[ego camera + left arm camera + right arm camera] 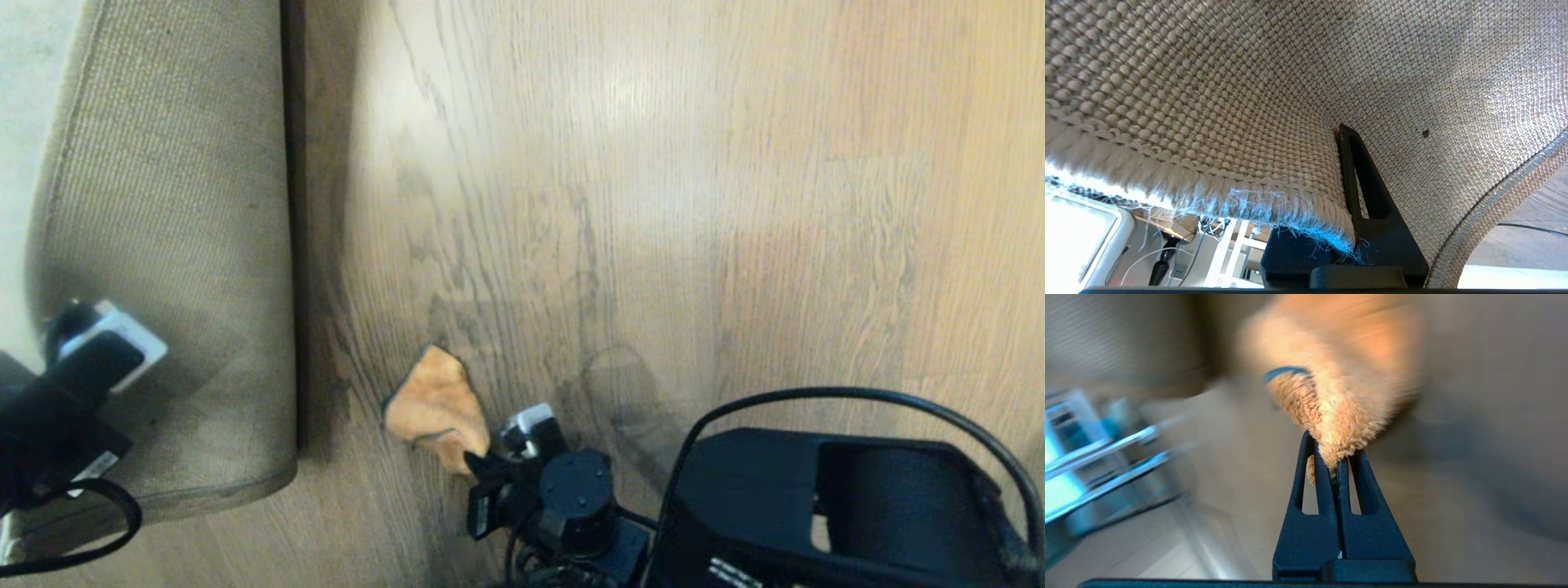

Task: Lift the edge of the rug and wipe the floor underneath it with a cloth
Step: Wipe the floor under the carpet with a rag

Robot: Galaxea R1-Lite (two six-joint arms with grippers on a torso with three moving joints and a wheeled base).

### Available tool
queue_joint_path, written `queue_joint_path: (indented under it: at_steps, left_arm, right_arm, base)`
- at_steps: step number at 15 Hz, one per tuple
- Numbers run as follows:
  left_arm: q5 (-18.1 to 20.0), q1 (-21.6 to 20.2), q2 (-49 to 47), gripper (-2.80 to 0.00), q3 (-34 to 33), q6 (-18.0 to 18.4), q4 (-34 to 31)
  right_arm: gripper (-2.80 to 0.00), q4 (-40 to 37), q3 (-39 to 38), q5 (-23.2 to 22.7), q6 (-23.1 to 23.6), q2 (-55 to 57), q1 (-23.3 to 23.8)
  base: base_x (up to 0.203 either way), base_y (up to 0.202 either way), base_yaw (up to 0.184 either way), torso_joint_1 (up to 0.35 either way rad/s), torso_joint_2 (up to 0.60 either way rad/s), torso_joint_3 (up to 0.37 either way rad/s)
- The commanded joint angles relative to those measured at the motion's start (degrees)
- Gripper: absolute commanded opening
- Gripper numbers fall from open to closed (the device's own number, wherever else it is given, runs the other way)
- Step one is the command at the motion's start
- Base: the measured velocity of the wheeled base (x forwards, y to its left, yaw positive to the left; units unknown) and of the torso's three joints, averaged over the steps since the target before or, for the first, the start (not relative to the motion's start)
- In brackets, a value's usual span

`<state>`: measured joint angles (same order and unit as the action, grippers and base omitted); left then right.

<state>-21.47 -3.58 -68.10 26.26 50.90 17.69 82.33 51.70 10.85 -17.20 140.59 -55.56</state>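
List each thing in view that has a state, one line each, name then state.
rug edge: lifted and folded back, tan backing showing
left gripper: shut on rug edge
cloth: pinched at one corner, bunched and folded over itself
right gripper: shut on cloth
floor: uncovered beside the rug

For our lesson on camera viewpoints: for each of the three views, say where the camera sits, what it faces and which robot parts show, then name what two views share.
Head view: high on the robot, looking down at the floor; both arms show.
Left wrist view: behind the left end effector, facing the rug edge it clamps.
Right wrist view: behind the right end effector, facing the cloth it pinches.
Shared: head and right wrist views both show the cloth.
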Motion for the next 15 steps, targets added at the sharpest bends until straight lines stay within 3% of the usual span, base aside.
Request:
queue_joint_path:
  at_steps: [1,5,8,12,15]
  left_arm:
    - [-0.2,0.0,0.1,-2.80,-0.1,0.2,0.1]
    - [-0.1,0.1,-0.1,-2.80,-0.1,0.2,0.1]
    - [-0.1,0.1,-0.2,-2.80,-0.4,0.1,0.2]
    - [0.0,0.2,-0.2,-2.80,-0.5,0.2,0.2]
    - [0.0,0.2,-0.2,-2.80,-0.7,0.2,0.2]
  right_arm:
    - [-2.80,1.6,-5.5,-0.1,0.0,-5.1,4.2]
    - [-2.80,2.4,-10.1,-0.3,-0.1,-10.9,10.7]
    - [-2.80,1.8,-10.0,-0.7,-0.1,-12.3,10.0]
    - [-2.80,1.7,-8.8,-1.7,-0.1,-10.2,0.6]
    - [-2.80,0.4,-2.8,-1.7,-0.1,-6.9,-7.7]
  base:
    - [0.000,0.000,0.000,0.000,0.00,0.000]
    - [0.000,0.000,0.000,0.000,0.00,0.000]
    - [0.000,0.000,0.000,0.000,0.00,0.000]
    - [0.000,0.000,0.000,0.000,0.00,0.000]
    - [0.000,0.000,0.000,0.000,0.00,0.000]
